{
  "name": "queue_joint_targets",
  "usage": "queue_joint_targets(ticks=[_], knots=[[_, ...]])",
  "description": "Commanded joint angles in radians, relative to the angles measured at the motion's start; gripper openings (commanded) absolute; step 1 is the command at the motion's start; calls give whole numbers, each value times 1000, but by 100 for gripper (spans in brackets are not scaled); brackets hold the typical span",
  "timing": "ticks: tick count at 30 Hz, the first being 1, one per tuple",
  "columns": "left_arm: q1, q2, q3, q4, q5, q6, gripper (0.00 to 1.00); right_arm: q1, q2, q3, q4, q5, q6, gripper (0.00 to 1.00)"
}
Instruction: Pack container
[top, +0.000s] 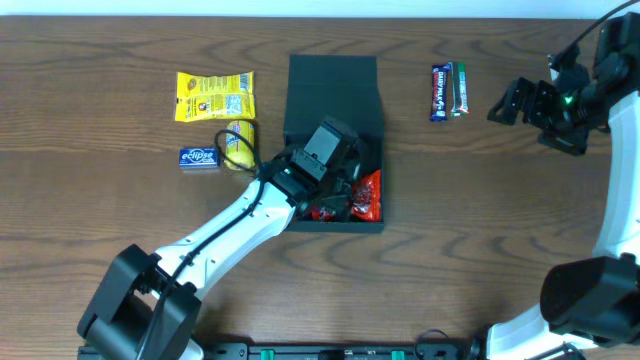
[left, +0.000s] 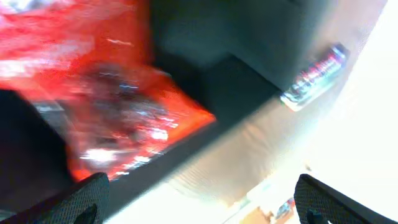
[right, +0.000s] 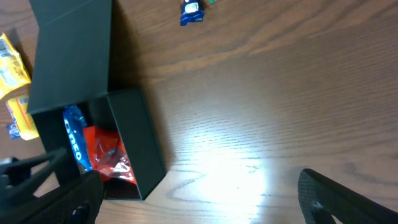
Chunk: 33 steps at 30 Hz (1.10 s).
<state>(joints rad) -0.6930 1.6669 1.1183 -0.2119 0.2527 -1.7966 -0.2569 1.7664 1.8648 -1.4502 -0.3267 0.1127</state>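
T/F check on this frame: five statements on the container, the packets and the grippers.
1. The container has its lid open. True.
2. A red packet lies inside the container. True.
3. The right gripper is over the container. False: it is off to the right, beyond the two bars. The left gripper is the one over the container.
4. The eclipse pack is inside the container. False: it lies on the table, left of the container.
5. The two bars lie on the table, outside the container. True.
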Motion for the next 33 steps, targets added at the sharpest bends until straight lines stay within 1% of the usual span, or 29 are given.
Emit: queue_joint_targets(ticks=[1,2,4,5,6,7,9,11,12,13,16,18,19,22,26,29,33], knots=[[1,-9,-3,61,14,170,95,-4,-9,5,-2,-14,-17,99],[1,-16,-3,79,12,202,95,-4,-9,5,-3,-14,-17,99],[14,-46,-3,106,3,317,95,-4,-9,5,-7,-15,-23,99],[27,-64,-3,104,-9,395,95,-3,-9,5,-9,-16,-26,99],[40,-84,-3,95,-24,480,95,-3,-9,5,-9,-18,-26,95],[60,-113,-3,66,-54,566,95,-2,-9,5,-10,-25,-26,83],[101,-166,-3,-25,-146,682,96,14,-9,5,-17,-55,-48,49],[150,-222,-3,-137,-246,797,100,50,-9,2,-26,-92,-77,15],[180,-254,-3,-195,-296,871,100,82,-9,-3,-32,-107,-90,5],[201,-276,-3,-233,-330,925,95,110,-9,-10,-37,-111,-94,1],[268,-343,-3,-338,-408,1048,98,246,-9,-60,-39,-113,-103,1],[304,-377,-3,-373,-429,1112,98,369,-9,-120,-18,-115,-128,1],[320,-390,-3,-380,-429,1144,96,424,-9,-153,2,-114,-139,1],[357,-414,-3,-394,-428,1170,95,549,-8,-246,69,-80,-140,1],[396,-422,-3,-414,-427,1181,95,621,-8,-342,125,-81,-136,1],[419,-422,-3,-420,-381,1220,95,653,-8,-415,174,-90,-135,1],[420,-422,-3,-419,-355,1255,95,676,-8,-512,294,-89,-91,1]])
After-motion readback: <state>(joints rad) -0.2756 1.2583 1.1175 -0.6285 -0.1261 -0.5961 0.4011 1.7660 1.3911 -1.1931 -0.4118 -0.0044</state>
